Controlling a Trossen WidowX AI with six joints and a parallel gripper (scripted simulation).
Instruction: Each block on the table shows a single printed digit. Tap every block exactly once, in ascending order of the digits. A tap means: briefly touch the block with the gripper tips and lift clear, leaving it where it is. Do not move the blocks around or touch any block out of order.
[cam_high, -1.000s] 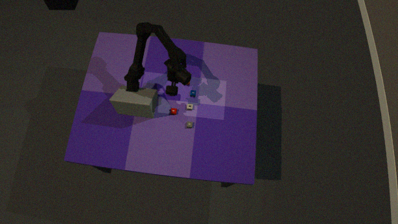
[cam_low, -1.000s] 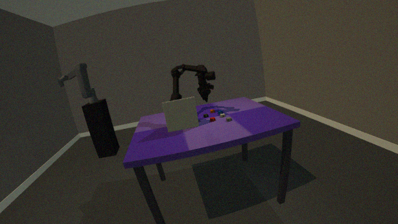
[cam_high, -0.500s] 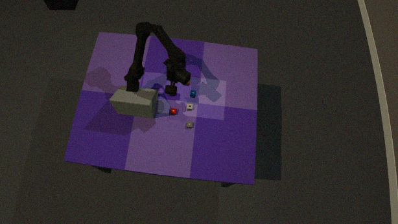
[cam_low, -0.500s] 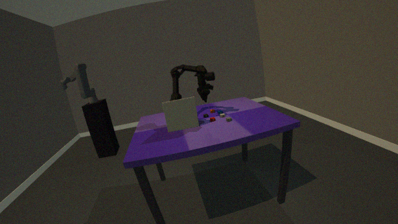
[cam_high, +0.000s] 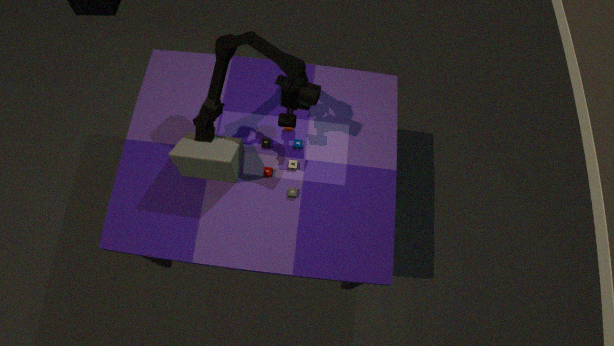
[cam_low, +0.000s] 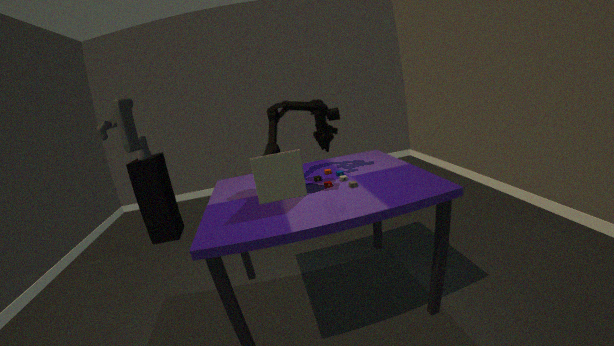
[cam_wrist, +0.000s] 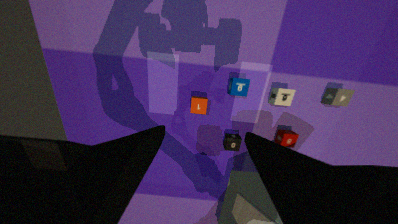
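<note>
Six small digit blocks lie on the purple table (cam_high: 340, 240) (cam_low: 400, 185) (cam_wrist: 325, 40). They are an orange block (cam_high: 288, 129) (cam_low: 328, 171) (cam_wrist: 199, 105), a blue block (cam_high: 298, 144) (cam_low: 339, 173) (cam_wrist: 239, 86), a cream block (cam_high: 292, 164) (cam_low: 343, 177) (cam_wrist: 283, 96), a grey block (cam_high: 292, 192) (cam_low: 353, 184) (cam_wrist: 338, 96), a black block (cam_high: 266, 143) (cam_low: 317, 178) (cam_wrist: 231, 140) and a red block (cam_high: 268, 172) (cam_low: 328, 184) (cam_wrist: 287, 137). My gripper (cam_high: 286, 120) (cam_low: 325, 146) (cam_wrist: 205, 133) is open and empty. It hangs well above the table, over the orange block, touching nothing.
A pale grey box in front of the arm's base stands on the table just left of the blocks. A dark pedestal (cam_low: 152, 197) with a grey robot arm on top stands on the floor left of the table.
</note>
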